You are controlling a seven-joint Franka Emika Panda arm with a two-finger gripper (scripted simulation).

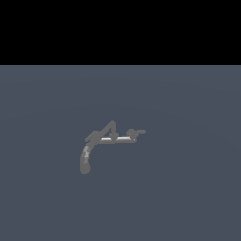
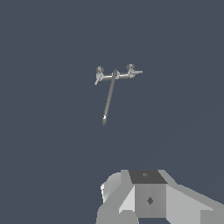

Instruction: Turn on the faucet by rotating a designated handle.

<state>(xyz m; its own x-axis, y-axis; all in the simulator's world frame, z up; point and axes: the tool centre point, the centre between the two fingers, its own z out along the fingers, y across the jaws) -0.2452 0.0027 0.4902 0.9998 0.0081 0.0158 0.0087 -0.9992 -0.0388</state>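
Gripper (image 2: 153, 199), state untellable, hangs well apart from one faucet (image 1: 110, 139) with two levers, including the handle (image 1: 135, 132).

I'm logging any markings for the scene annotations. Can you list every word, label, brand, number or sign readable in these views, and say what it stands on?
None: no readable text in either view.
The faucet is plain grey metal, and its handle carries no label.
The floor is bare grey-blue.
The pincer body in the wrist view shows only a small dark diamond mark, not a letter or number.
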